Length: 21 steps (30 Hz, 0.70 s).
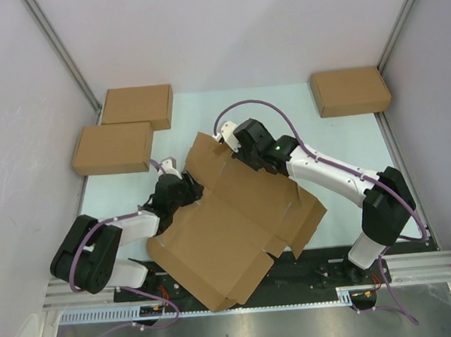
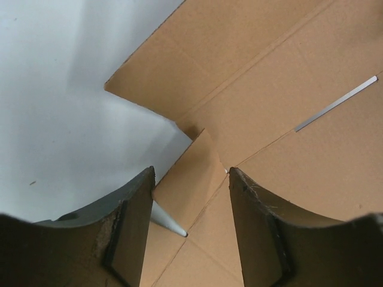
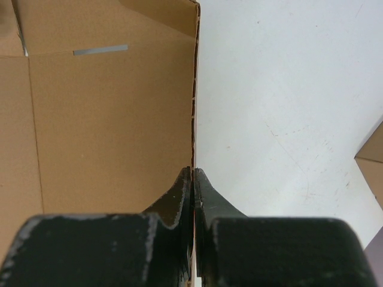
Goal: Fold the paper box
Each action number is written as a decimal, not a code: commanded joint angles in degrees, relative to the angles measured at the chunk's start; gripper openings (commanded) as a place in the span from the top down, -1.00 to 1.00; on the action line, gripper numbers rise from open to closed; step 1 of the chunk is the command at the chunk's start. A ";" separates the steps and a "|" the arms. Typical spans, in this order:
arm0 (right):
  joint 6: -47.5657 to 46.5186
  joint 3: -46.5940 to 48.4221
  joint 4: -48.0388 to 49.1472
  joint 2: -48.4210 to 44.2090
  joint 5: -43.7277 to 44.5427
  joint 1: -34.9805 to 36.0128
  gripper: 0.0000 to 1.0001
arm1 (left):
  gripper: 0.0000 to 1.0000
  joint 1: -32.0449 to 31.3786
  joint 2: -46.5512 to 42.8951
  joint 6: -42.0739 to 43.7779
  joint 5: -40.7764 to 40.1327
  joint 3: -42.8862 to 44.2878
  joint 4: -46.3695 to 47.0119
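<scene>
Paper box, a flat, creased sheet of brown corrugated cardboard, lay diagonally on the desk, right pincer clamped on its edge, left pincer apart around a flap.

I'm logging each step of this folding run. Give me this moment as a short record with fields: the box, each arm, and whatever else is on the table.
paper box: unfolded, spread over the middle of the table
left gripper: jaws open, astride a small flap
right gripper: jaws shut on an edge of the paper box's far panel
closed boxes: three; two at far left, one at far right
</scene>
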 commanded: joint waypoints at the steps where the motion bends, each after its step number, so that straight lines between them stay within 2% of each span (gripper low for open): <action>1: -0.21 0.39 -0.17 -2.19 -0.79 0.52 1.00 | -0.05 -0.16 0.86 1.59 2.07 1.73 2.60; 3: -0.21 0.39 -0.17 -2.11 -0.62 0.61 1.00 | 0.15 -0.16 0.60 1.77 2.07 1.46 2.60; 4: -0.29 0.39 -0.17 -2.11 -0.44 0.52 1.00 | 0.36 -0.16 0.08 2.03 2.59 1.20 2.86; 8: -0.29 0.39 0.00 -2.11 -0.27 0.52 1.00 | 0.74 -1.57 -4.04 3.87 3.56 -0.38 4.18; 12: -0.47 0.39 0.18 -1.76 -0.26 0.52 1.00 | 0.87 -5.25 -6.86 9.31 2.51 0.32 1.47; 17: -0.21 0.39 -0.17 -1.75 -0.53 0.69 1.00 | 0.85 -11.67 -6.79 15.73 -1.87 3.13 -3.45; 21: -0.21 0.39 -0.43 -2.02 0.00 0.70 1.00 | 0.84 -18.25 -5.03 21.70 -9.41 4.45 -8.45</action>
